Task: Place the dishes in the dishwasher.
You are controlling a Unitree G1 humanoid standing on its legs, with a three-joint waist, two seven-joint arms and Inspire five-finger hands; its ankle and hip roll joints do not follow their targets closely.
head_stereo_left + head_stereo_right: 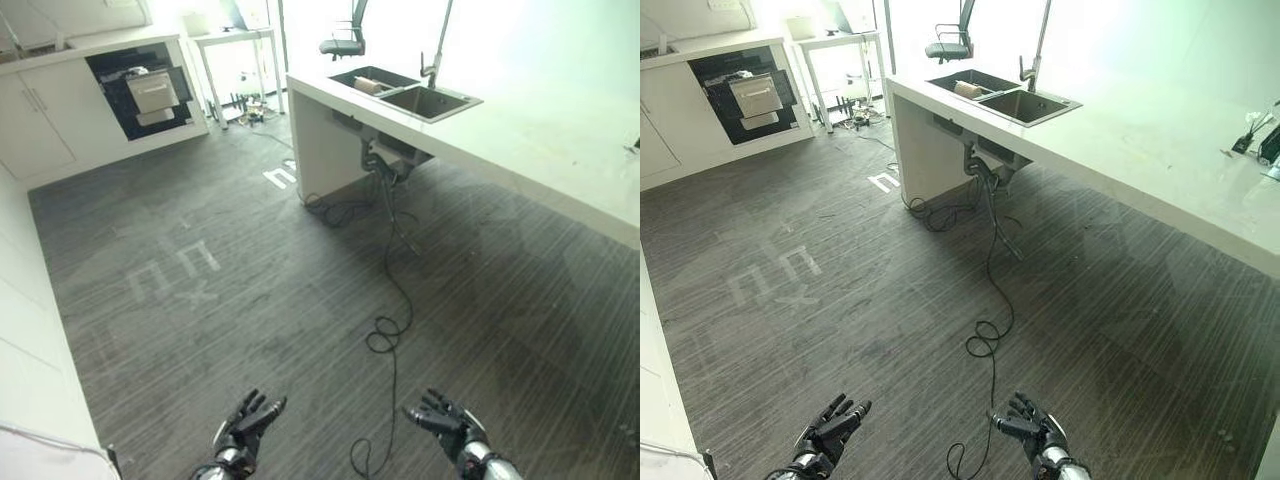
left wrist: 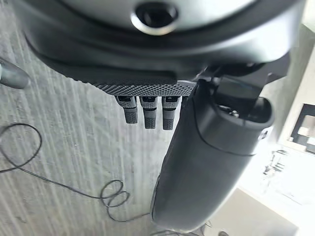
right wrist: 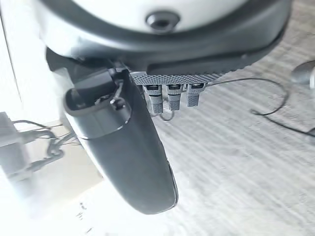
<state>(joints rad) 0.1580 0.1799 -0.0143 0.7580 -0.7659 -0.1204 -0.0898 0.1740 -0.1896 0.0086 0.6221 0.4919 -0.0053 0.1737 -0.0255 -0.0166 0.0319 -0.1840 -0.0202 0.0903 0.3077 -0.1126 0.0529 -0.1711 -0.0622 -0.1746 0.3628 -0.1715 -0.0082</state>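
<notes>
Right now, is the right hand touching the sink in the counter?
Apart. The left eye view shows the right hand open above the floor, far from the sink across the room.

The floor is laid in matt grey boards with a fine streaked grain. A smooth white counter is set with a brushed metal sink. The left hand is cased in smooth dark plastic, its palm finely knurled
</notes>
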